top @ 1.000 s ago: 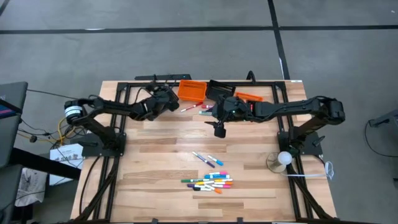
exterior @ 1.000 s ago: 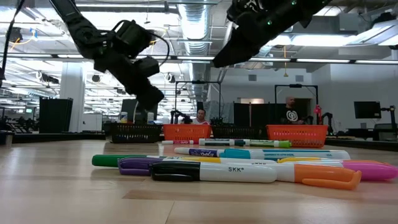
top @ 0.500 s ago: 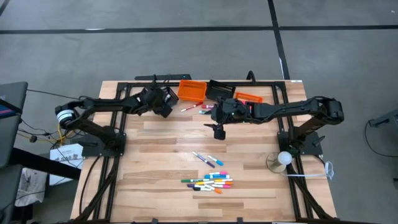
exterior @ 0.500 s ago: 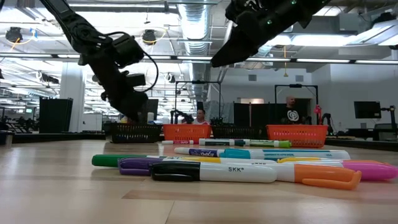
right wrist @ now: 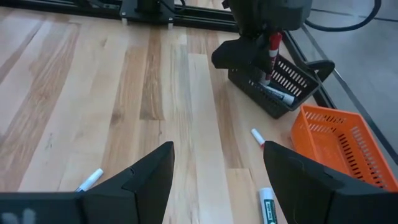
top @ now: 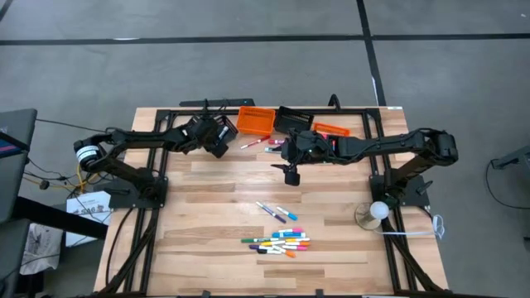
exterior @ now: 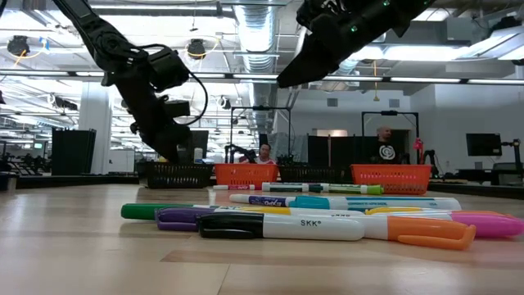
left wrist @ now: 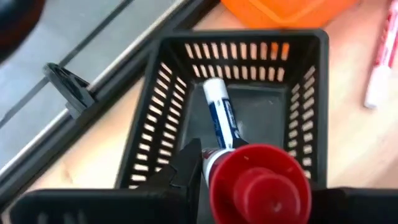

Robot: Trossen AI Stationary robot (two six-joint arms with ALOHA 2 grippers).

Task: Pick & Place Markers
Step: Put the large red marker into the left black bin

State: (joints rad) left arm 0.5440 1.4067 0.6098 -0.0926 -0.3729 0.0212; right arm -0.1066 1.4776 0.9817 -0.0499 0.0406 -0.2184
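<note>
Left gripper hangs over the black bin, clamped on a red-capped marker; a blue marker lies inside the bin; right gripper, jaws wide and empty, hovers nearby; a loose red marker lies near the bin, others farther off.

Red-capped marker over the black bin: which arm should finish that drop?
The left. The left gripper already holds the red-capped marker directly above the black bin, where one marker already lies. The right gripper hangs open and empty over bare table, nearer the middle.
</note>
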